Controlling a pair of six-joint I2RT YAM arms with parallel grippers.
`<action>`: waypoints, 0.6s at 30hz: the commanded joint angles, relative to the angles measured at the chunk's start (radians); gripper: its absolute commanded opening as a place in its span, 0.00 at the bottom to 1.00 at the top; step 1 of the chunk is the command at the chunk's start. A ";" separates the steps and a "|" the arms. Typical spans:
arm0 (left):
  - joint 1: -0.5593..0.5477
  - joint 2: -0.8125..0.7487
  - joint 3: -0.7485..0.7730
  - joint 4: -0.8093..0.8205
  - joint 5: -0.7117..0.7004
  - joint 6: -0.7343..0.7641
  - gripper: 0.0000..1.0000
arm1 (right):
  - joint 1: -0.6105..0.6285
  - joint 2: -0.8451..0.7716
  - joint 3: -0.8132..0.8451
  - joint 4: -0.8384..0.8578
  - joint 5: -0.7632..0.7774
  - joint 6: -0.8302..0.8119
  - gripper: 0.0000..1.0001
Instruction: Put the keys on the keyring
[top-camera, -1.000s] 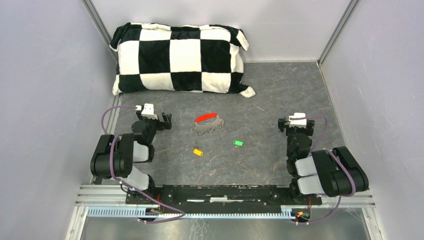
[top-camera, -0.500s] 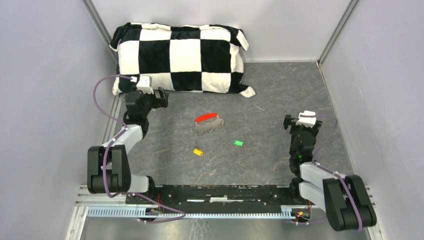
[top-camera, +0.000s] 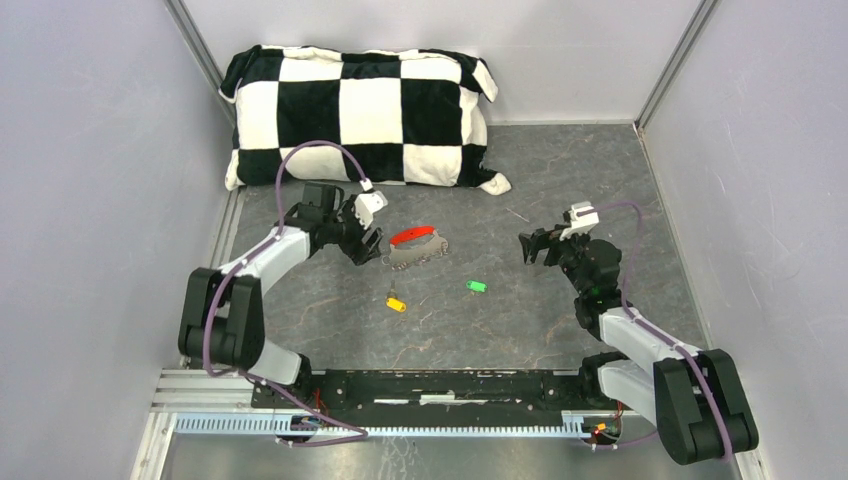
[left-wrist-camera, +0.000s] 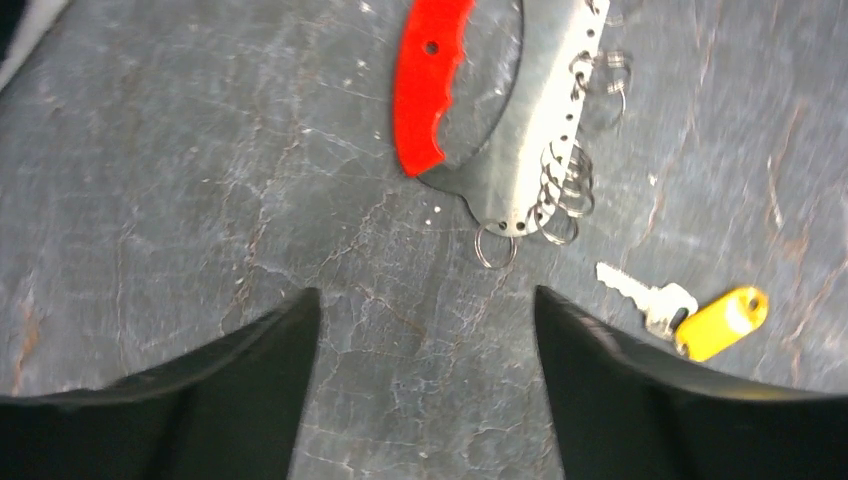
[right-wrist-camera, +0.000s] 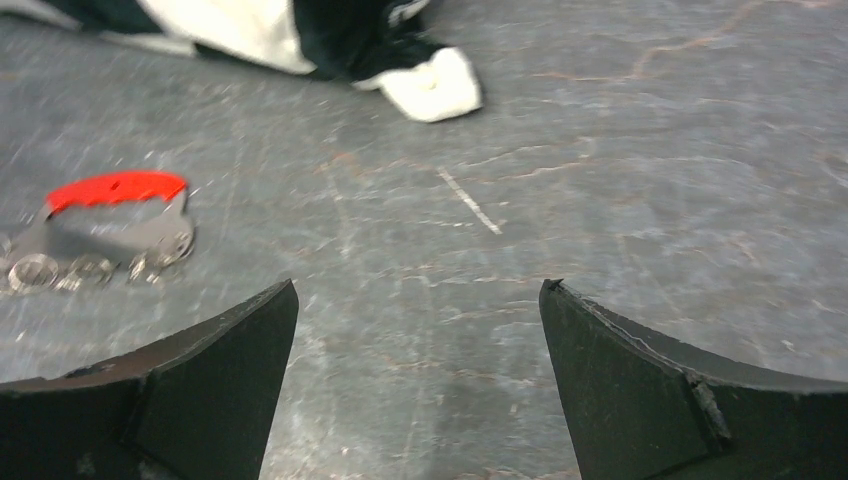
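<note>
Left hand (top-camera: 368, 250) fingers apart, low beside keyring (top-camera: 416, 247) | right hand (top-camera: 531, 248) fingers apart, angled down

Near keyring (left-wrist-camera: 535, 130), yellow key (left-wrist-camera: 688, 312)

The keyring (left-wrist-camera: 535, 130) is dull grey metal with a glossy red plastic grip (left-wrist-camera: 430, 80). The yellow key (left-wrist-camera: 685, 312) has a smooth plastic head and bright metal blade. The bench (left-wrist-camera: 150, 200) looks matt, stone-veined.
</note>
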 joint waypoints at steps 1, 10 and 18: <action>-0.002 0.111 0.138 -0.241 0.097 0.391 0.70 | 0.071 -0.015 0.053 -0.068 -0.068 -0.087 0.98; -0.048 0.305 0.263 -0.359 0.137 0.517 0.61 | 0.178 -0.019 0.078 -0.154 -0.030 -0.131 0.94; -0.113 0.286 0.179 -0.228 0.051 0.489 0.62 | 0.187 -0.005 0.076 -0.154 -0.040 -0.128 0.91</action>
